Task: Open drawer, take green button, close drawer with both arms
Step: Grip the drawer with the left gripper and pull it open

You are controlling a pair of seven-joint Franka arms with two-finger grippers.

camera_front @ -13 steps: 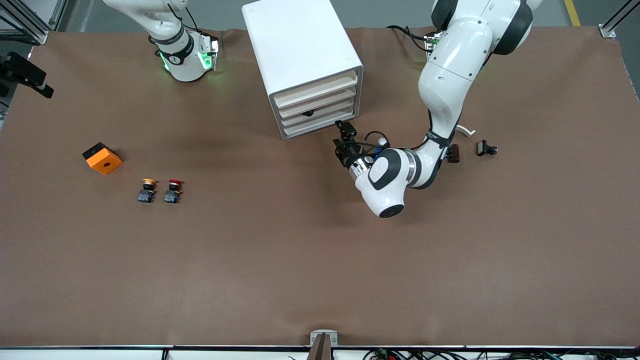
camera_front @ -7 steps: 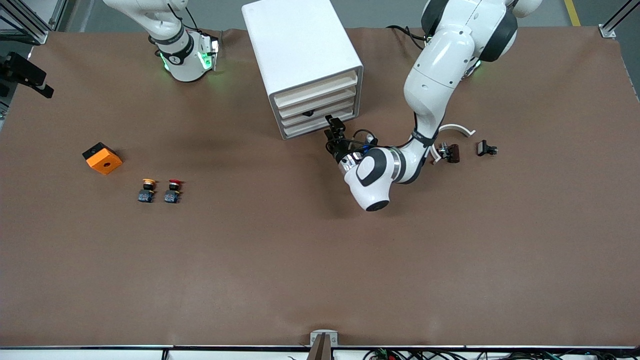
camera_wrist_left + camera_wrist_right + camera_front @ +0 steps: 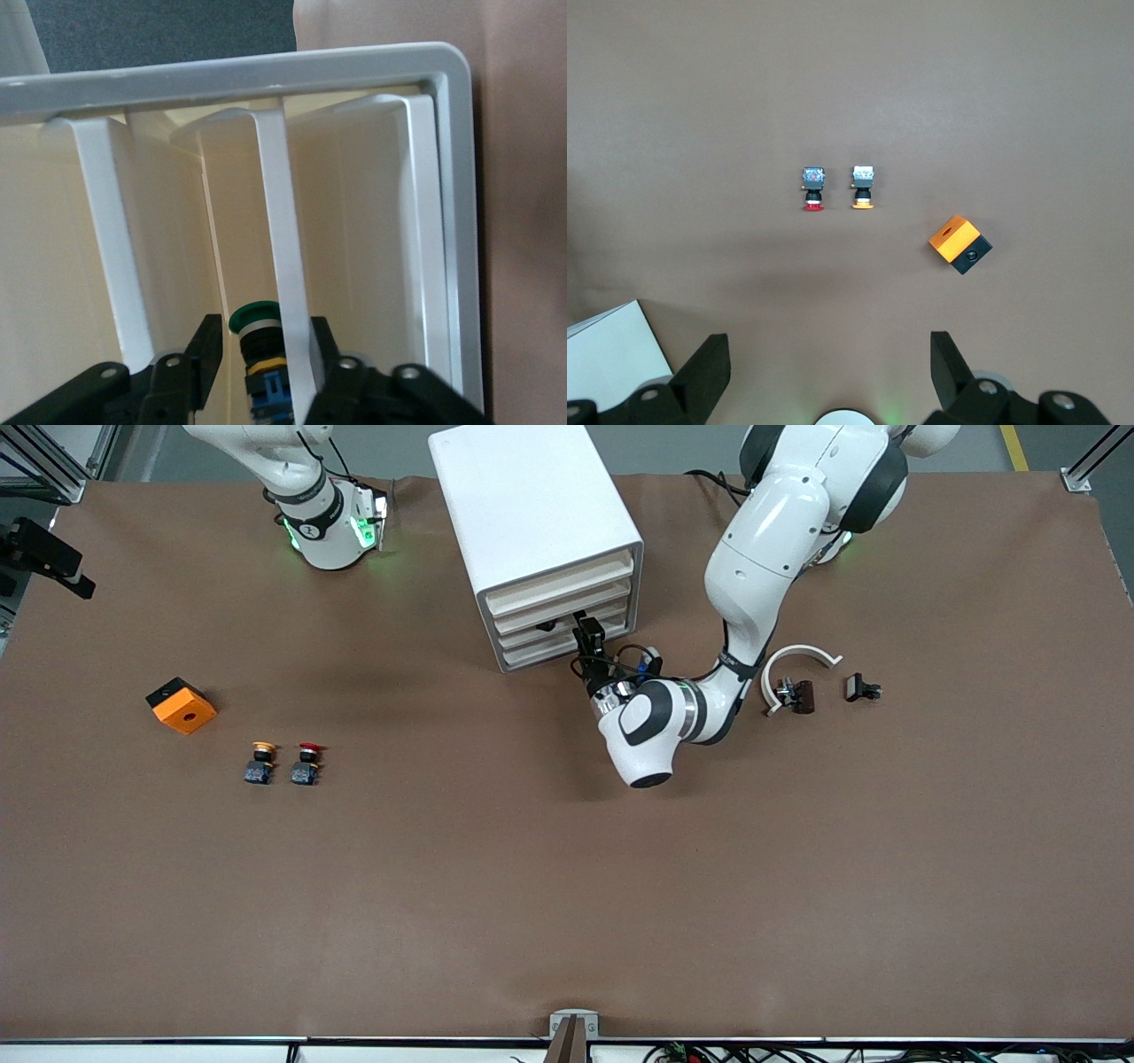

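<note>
The white cabinet point(image 3: 532, 505) stands at the back middle of the table with four stacked drawers. My left gripper point(image 3: 586, 636) is at the front of the drawer point(image 3: 523, 631), third from the top, which sits in the cabinet. In the left wrist view my left gripper point(image 3: 263, 345) is open, its fingers point(image 3: 205, 350) astride the drawer's white front edge point(image 3: 283, 266). The green-capped button point(image 3: 255, 317) stands inside the drawer, between the fingers, untouched. My right gripper point(image 3: 824, 372) is open and empty, and its arm point(image 3: 328, 522) waits by its base.
A yellow-capped button point(image 3: 260, 762) and a red-capped button point(image 3: 306, 762) stand toward the right arm's end, near an orange block point(image 3: 181, 705). A white curved piece point(image 3: 797, 657) and two small black parts point(image 3: 802, 695) point(image 3: 861, 687) lie toward the left arm's end.
My left arm has swung toward the cabinet. Its gripper has moved from beside the cabinet's lower corner to the front of the third drawer. The right arm has not moved.
</note>
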